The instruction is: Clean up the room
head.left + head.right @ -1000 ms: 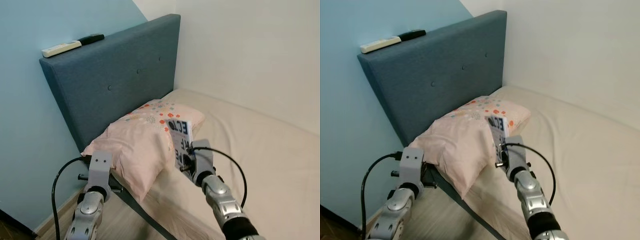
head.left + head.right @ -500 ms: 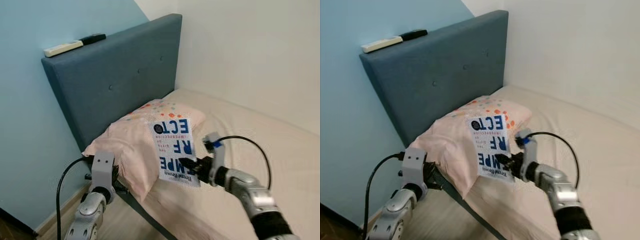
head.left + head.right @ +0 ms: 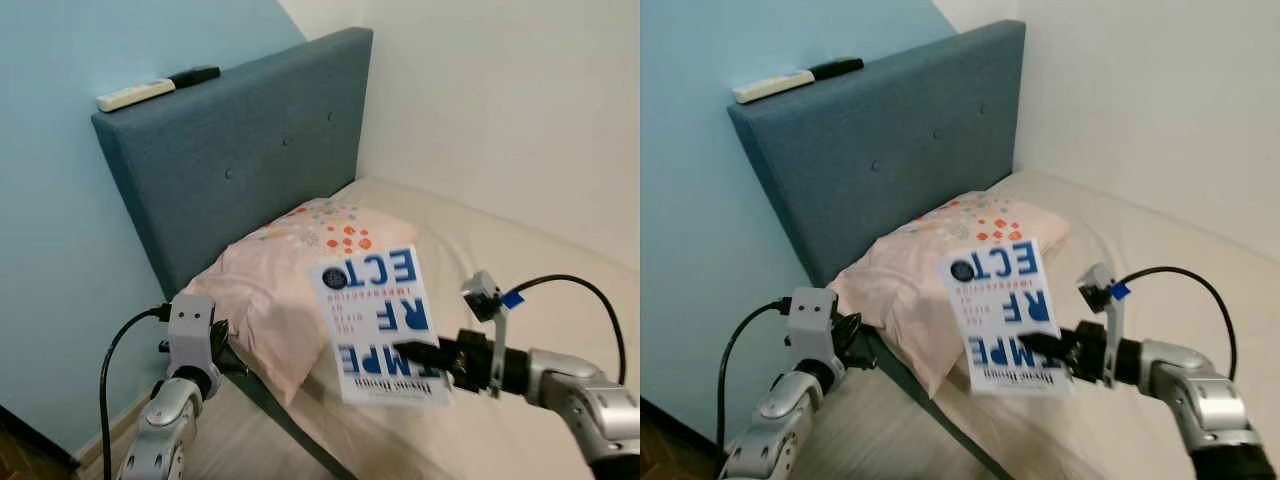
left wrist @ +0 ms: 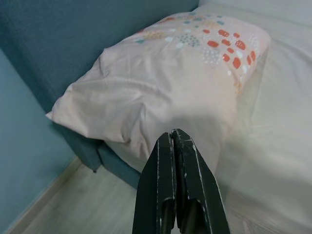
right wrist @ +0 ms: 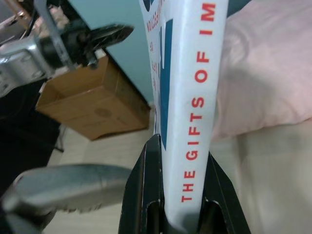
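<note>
Now 1 book (image 3: 381, 322) in rt pincer (image 3: 412, 354), 1 pillow (image 3: 283, 285), 2 remotes (image 3: 157, 86)

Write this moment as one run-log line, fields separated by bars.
right gripper: shut on book, lifted over bed | left gripper: shut, empty, near pillow

Book (image 3: 382, 322): glossy smooth paper cover, white with blue print. Pillow (image 3: 290, 290): soft matt cloth, creased. Headboard (image 3: 235, 165): matt woven fabric, buttoned. Mattress sheet (image 3: 520, 270): matt cloth. Right gripper (image 3: 415, 352): black matt plastic-looking fingers; arm brushed silver metal. Floor (image 4: 73, 204): pale wood-look.
</note>
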